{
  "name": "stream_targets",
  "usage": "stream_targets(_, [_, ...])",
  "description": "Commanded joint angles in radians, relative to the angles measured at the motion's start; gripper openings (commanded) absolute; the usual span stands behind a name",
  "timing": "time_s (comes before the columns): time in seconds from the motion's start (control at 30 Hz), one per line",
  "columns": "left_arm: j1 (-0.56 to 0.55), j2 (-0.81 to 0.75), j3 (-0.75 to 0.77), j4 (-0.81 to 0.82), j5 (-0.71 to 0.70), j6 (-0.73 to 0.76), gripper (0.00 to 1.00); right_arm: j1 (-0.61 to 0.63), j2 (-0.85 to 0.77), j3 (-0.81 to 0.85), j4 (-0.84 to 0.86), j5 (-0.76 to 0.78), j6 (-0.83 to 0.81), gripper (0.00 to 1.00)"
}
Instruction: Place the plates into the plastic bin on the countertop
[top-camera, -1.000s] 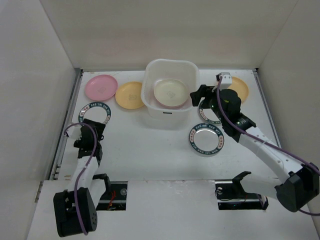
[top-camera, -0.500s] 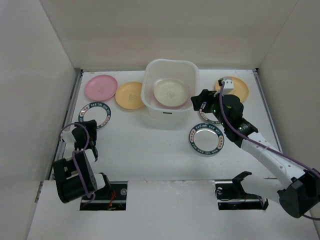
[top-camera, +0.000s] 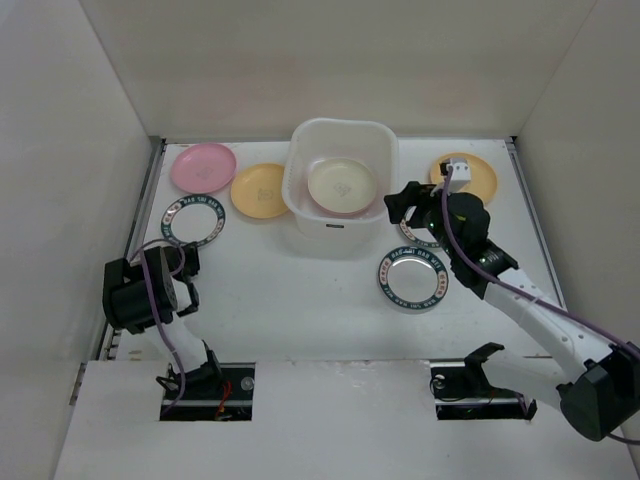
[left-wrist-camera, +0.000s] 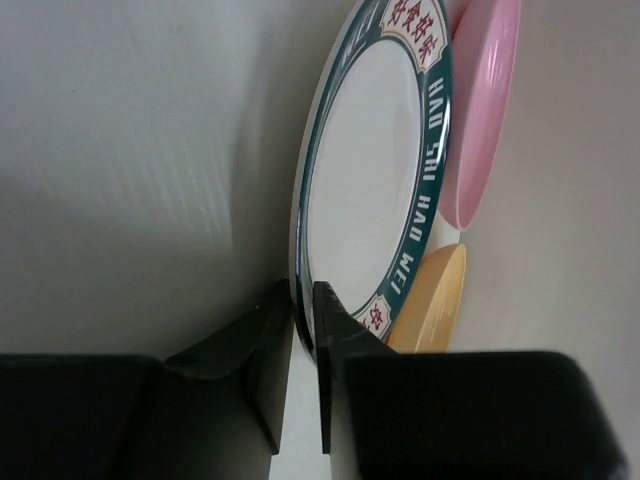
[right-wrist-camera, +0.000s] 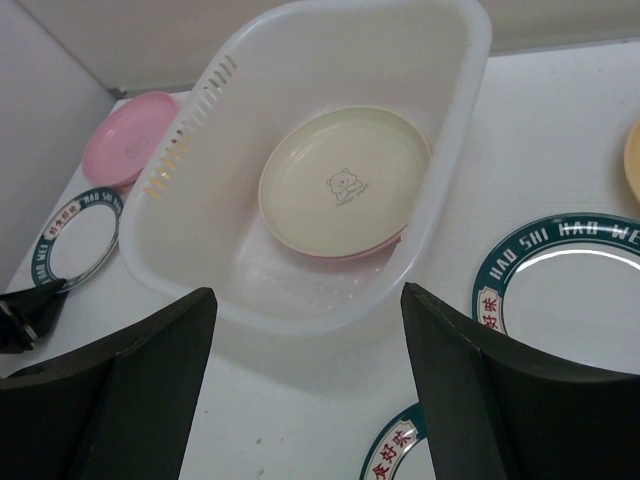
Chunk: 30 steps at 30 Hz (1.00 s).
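The left end effector (left-wrist-camera: 302, 292) is narrowed onto the near rim of the left green plate (left-wrist-camera: 365, 190). That plate lies on the bench (top-camera: 300, 300) at the left, well apart from the bin (top-camera: 338, 226). The pinch takes only a sliver of rim, so the likeliest failure is the plate pivoting between the fingers or slipping out as it lifts, since nearly all its weight hangs beyond the grip.

A pink plate (top-camera: 203, 168) and a yellow plate (top-camera: 262, 190) lie just beyond it, and a sagging far edge could scrape or shove them.

The bin looks clearly wider than a plate and already holds a cream plate (right-wrist-camera: 345, 180) stacked on a pink one. A tilted or off-centre arrival could catch the rim and push or tip the bin.

The right end effector (right-wrist-camera: 305, 295) hangs wide open and empty just right of the bin, near another green plate (right-wrist-camera: 565, 290). If both arms go for the bin together, they could collide.
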Motion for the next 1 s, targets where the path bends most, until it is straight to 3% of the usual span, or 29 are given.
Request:
stream_targets(0.0, [-0.008, 0.019, -0.050, -0.018, 0.028, -0.030, 0.10, -0.011, -0.023, -0.003, 0.063, -0.001, -0.004, 0.80])
stream_targets(0.1, [-0.016, -0.090, -0.112, -0.034, 0.039, -0.039, 0.07, -0.011, -0.029, -0.001, 0.054, -0.001, -0.004, 0.80])
stream_targets(0.2, [-0.028, -0.317, -0.164, -0.153, 0.054, -0.033, 0.07, -0.011, -0.052, -0.001, 0.044, 0.002, -0.001, 0.80])
stream_targets(0.37, [-0.133, -0.835, -0.030, -0.732, 0.016, 0.118, 0.07, -0.005, -0.085, 0.005, 0.014, 0.022, 0.005, 0.80])
stream_targets(0.47, [-0.236, -0.994, 0.133, -0.963, -0.099, 0.272, 0.07, 0.010, -0.100, 0.006, -0.003, 0.052, 0.007, 0.80])
stream_targets(0.63, [-0.377, -0.881, 0.342, -1.018, -0.107, 0.392, 0.07, 0.042, -0.137, 0.010, -0.038, 0.094, 0.005, 0.80])
stream_targets(0.97, [-0.618, -0.399, 0.728, -0.891, -0.017, 0.501, 0.07, 0.036, -0.201, -0.003, -0.175, 0.204, 0.031, 0.80])
